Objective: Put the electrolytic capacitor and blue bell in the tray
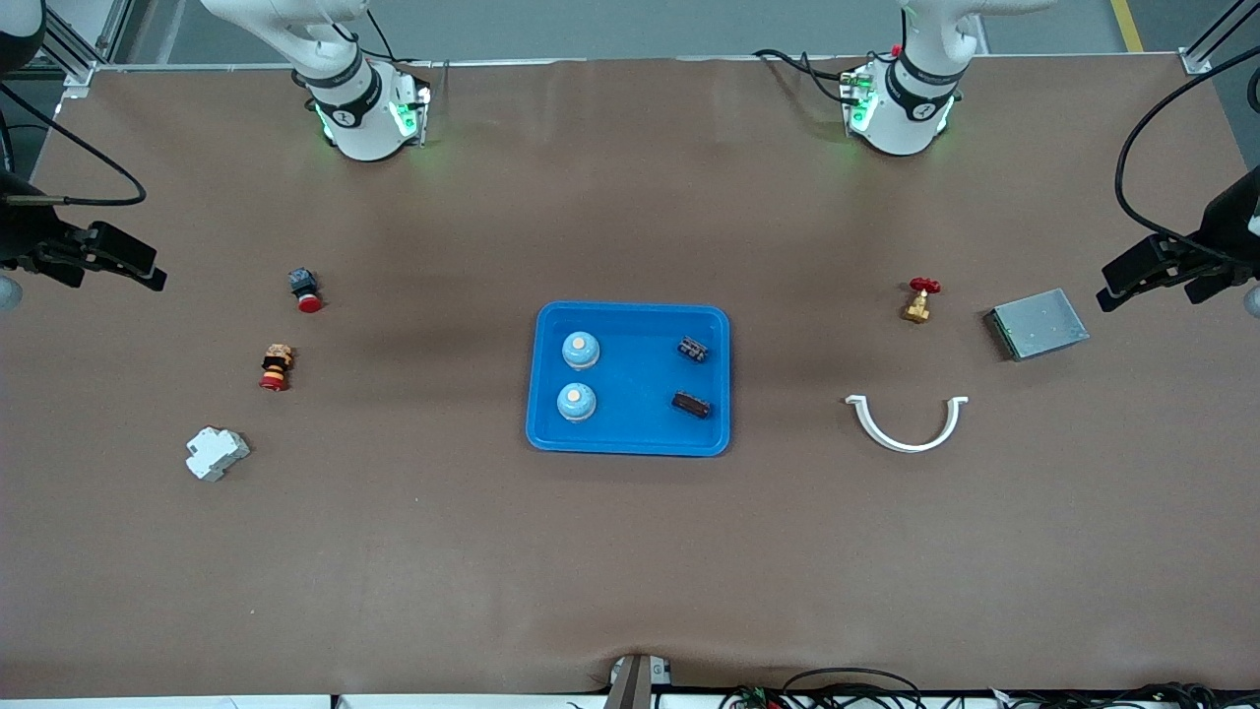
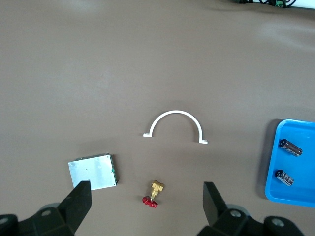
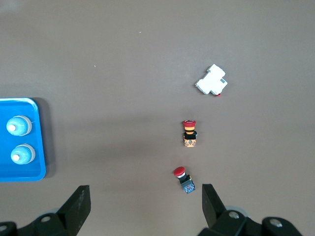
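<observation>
The bright blue tray (image 1: 635, 379) lies mid-table. Two blue bells (image 1: 581, 349) (image 1: 576, 401) stand in it toward the right arm's end. Two dark electrolytic capacitors (image 1: 693, 348) (image 1: 691, 404) lie in it toward the left arm's end. My left gripper (image 2: 147, 196) hangs open and empty high over the brass valve, with the tray (image 2: 295, 184) and both capacitors (image 2: 291, 147) (image 2: 284, 177) at the edge of its view. My right gripper (image 3: 143, 194) hangs open and empty over bare table beside a red button; its view shows the tray (image 3: 37, 147) and both bells (image 3: 19, 126) (image 3: 22, 155). The front view shows both grippers.
Toward the left arm's end lie a red-handled brass valve (image 1: 919, 299), a grey metal box (image 1: 1037, 323) and a white half-ring clamp (image 1: 907, 423). Toward the right arm's end lie a red push button (image 1: 305, 290), a striped button (image 1: 277, 367) and a white breaker (image 1: 216, 453).
</observation>
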